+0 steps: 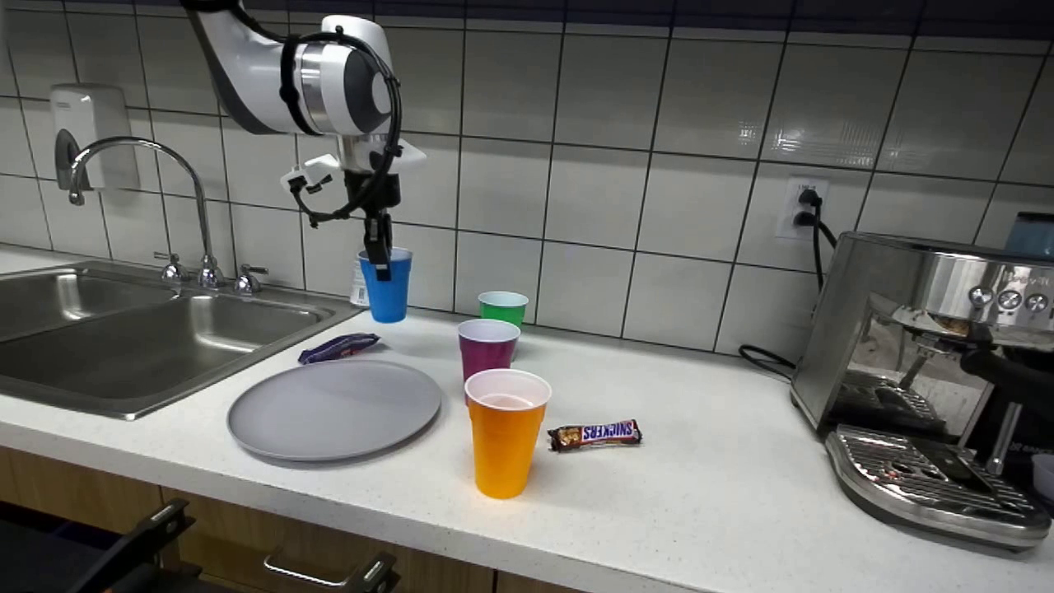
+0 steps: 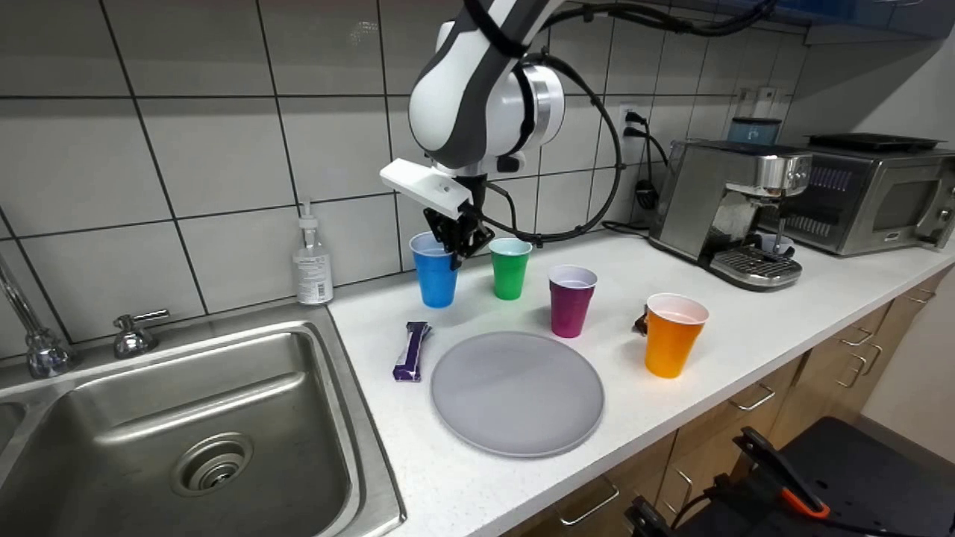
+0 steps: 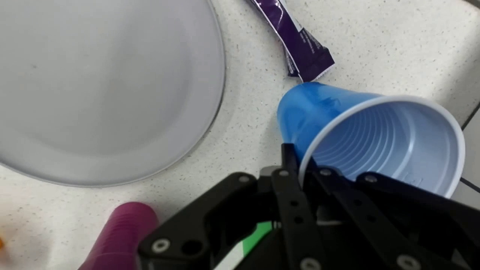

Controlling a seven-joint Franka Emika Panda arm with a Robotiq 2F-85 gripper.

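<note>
My gripper (image 1: 380, 268) points down at the counter's back, shut on the wall of the blue cup (image 1: 396, 298). In the wrist view one finger (image 3: 288, 152) lies outside the cup's white rim and the other reaches inside it. The blue cup (image 2: 435, 282) looks upright in both exterior views; whether its base touches the counter I cannot tell. Close by lies a purple wrapped bar (image 3: 300, 45). A grey plate (image 1: 333, 409) rests in front. A green cup (image 2: 509, 272) and a magenta cup (image 2: 571, 307) stand beyond, partly covered by the gripper in the wrist view.
An orange cup (image 1: 506, 445) stands near the counter's front, beside a Snickers bar (image 1: 594, 435). The sink (image 2: 224, 418) and a soap bottle (image 2: 312, 261) border the blue cup's side. An espresso machine (image 1: 897, 362) is at the far end. Behind rises a tiled wall (image 1: 593, 198).
</note>
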